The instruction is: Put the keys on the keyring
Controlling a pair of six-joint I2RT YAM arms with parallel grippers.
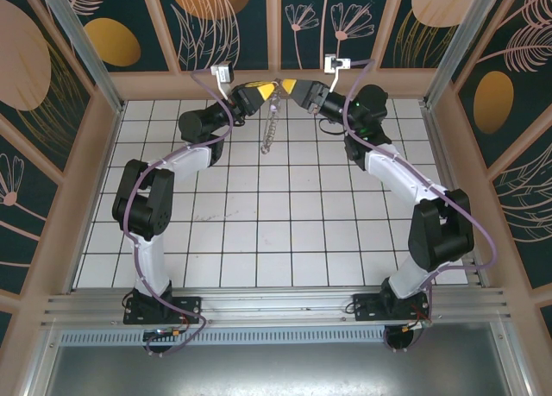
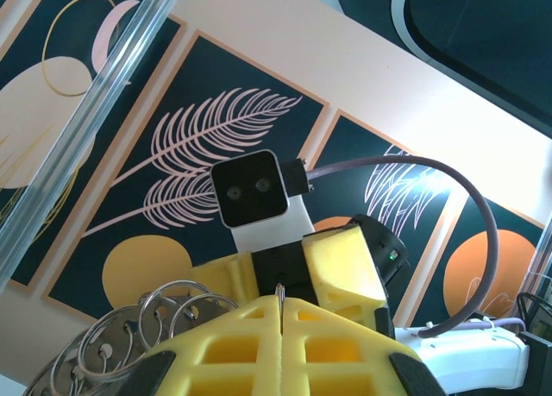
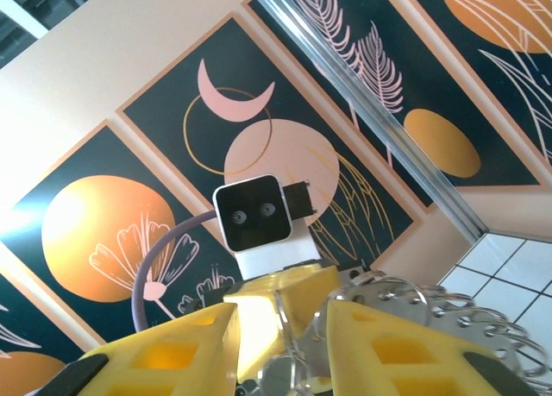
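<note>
Keyring, a silvery metal strip edged with silvery rings point(image 1: 271, 130), hangs over the far end of the white tiled tabletop point(image 1: 259, 232), clamped in the closed yellow left gripper point(image 2: 280, 304); the right gripper point(image 3: 282, 317), jaws partly apart astride it, could tug it free by closing askew.

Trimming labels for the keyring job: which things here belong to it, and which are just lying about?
Job: left gripper; right gripper; keyring, hanging between them.
Just there: tiled table; wall panels; frame post.
</note>
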